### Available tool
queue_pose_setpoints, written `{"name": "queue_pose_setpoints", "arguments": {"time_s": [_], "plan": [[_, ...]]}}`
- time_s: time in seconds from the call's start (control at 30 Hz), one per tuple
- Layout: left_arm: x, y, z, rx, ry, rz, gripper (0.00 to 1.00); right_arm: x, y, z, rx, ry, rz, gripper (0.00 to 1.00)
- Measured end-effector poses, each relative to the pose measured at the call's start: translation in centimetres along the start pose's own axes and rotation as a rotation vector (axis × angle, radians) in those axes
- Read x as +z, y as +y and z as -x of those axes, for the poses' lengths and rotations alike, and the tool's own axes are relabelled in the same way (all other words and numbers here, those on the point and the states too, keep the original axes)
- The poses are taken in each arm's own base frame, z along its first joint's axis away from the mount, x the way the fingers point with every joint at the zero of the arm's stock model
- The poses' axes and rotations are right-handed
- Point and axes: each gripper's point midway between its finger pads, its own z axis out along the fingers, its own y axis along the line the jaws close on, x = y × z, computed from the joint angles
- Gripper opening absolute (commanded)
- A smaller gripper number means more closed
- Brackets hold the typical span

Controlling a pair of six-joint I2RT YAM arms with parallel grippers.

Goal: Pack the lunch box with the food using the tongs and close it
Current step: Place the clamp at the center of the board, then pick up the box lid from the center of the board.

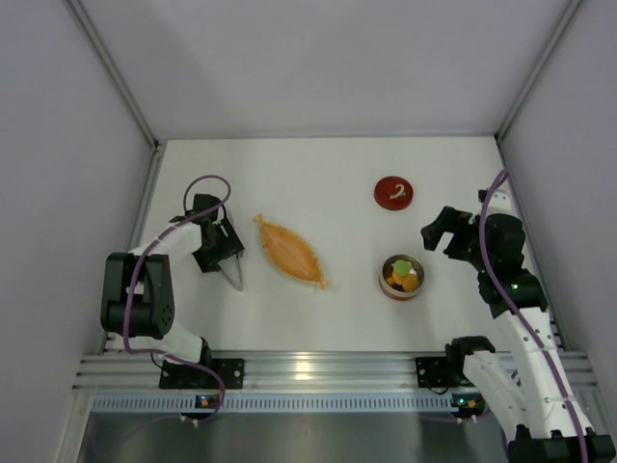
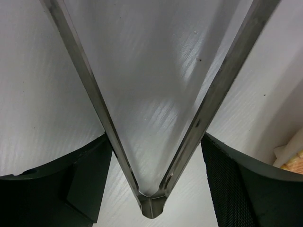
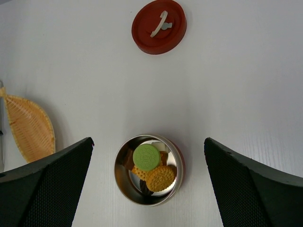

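Fingers [image 2: 57, 189] hold one tongs [image 2: 93, 92]; one tin [image 3: 120, 176], one lid [image 3: 146, 34].

Food [image 3: 146, 157] in tin [image 3: 118, 177], lid [image 3: 159, 26] behind

Lighting: bright, even, overhead; you see only soft, short shadows on the white desk [image 1: 318, 174]. Glare: streaked sheen on the tongs [image 2: 220, 85] and desk in the left wrist view; hot spot on the rail [image 1: 308, 365], bottom centre of the top view. Focus: tongs' near joint slightly soft.

Pale grey walls [image 1: 318, 58] enclose the white table [image 1: 318, 164] at nine, twelve and three o'clock. An aluminium rail [image 1: 318, 368] crosses at six o'clock.
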Motion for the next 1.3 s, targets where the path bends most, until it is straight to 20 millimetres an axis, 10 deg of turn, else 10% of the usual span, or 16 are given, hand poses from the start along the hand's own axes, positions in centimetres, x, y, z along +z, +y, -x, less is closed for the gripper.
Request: {"name": "queue_pose_setpoints", "arguments": {"time_s": [0.27, 0.5, 0.7, 0.87, 1.07, 1.3], "plan": [[-1.5, -1.1, 1.0, -0.012, -0.05, -0.062, 0.84, 0.4, -0.1, -0.3, 0.002, 0.017, -0.006, 0.99], [-11.6, -4.6, 5.8, 0.035, -0.28, -0.261, 0.83, 1.5, -0.6, -0.8, 0.006, 0.061, -0.034, 0.99], [-19.3, -5.6, 4.2, 0.167, -0.433, -0.418, 0.81, 4.5, -0.9, -0.6, 0.022, 0.142, -0.071, 0.96], [-19.5, -5.2, 0.8, 0.28, -0.409, -0.444, 0.8, 9.4, -0.8, 2.4, 0.043, 0.185, -0.121, 0.75], [-20.5, -4.6, -2.0, 0.355, -0.41, -0.492, 0.8, 19.7, 1.1, 7.2, 0.075, 0.209, -0.135, 0.55], [-23.3, -4.4, -3.4, 0.384, -0.517, -0.601, 0.83, 27.1, 3.7, 7.3, 0.059, 0.246, -0.155, 0.39]]}}
